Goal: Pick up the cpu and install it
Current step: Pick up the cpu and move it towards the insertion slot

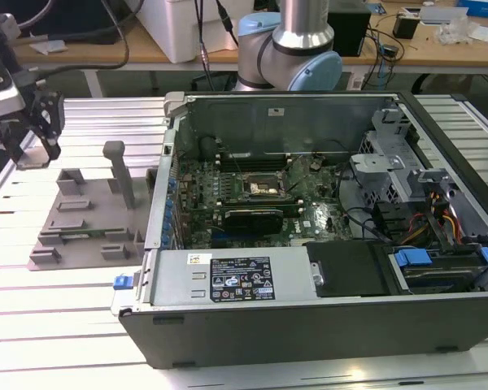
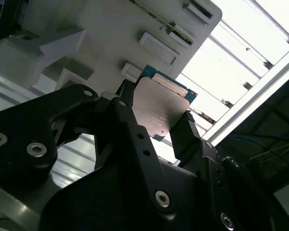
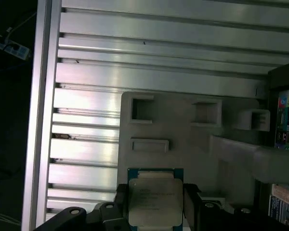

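Nearest in the second wrist view, clamped by two opposite edges in the gripper (image 2: 155,114): the cpu (image 2: 160,107), silvery lid to the lens, square with no long axis, green rim half hidden, grey tray (image 2: 111,38) beyond. Same clamp in the first wrist view, lid flat-on over the tray beside the slatted table (image 3: 135,72), lower edge cut off. Hangs wrist-down at the exterior view's left, well apart from the open computer case (image 1: 309,244), chip too small to make out.

On the desk (image 1: 65,325), the tray (image 1: 81,219) lies at the exterior view's left, with the case (image 1: 309,317) just beside it on the right. The socket (image 1: 264,188) sits inside the case. The gripper (image 1: 34,150) hangs over the tray's far left part, with the cpu (image 3: 154,199) clamped between its fingers.
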You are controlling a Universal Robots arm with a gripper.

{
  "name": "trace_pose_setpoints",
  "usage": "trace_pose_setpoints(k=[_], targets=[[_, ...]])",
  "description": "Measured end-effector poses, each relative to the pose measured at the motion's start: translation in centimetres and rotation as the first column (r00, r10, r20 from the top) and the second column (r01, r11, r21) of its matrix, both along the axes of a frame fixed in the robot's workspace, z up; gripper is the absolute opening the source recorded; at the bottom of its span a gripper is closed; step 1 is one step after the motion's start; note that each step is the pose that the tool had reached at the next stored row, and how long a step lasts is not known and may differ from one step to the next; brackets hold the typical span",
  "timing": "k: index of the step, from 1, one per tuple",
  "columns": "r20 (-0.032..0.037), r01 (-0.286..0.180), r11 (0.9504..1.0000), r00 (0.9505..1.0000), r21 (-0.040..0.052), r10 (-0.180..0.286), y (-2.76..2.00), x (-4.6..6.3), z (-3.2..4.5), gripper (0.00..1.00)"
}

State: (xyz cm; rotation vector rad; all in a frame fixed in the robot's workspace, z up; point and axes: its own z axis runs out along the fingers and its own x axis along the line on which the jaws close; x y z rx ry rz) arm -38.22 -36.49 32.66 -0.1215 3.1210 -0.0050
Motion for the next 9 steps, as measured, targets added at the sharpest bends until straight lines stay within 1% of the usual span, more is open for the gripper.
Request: trace_pose_setpoints(k=[1,2,4,5,7,9], targets=[[0.0,0.0,1.0,1.0,0.0,0.0,0.0,0.0,0.34,0.55],[0.0,0.0,1.0,1.0,0.0,0.0,0.0,0.0,0.92,0.55],[0.0,0.0,1.0,1.0,0.0,0.0,0.0,0.0,1.66,0.55],[0.0,0.0,1.0,1.0,0.0,0.0,0.0,0.0,2.54,0.55],[-0.0001,0.0,1.0,1.0,0.0,0.0,0.0,0.0,3.31,0.55],[0.0001,0.0,1.0,1.0,0.0001,0.0,0.0,0.0,3.33,0.55]])
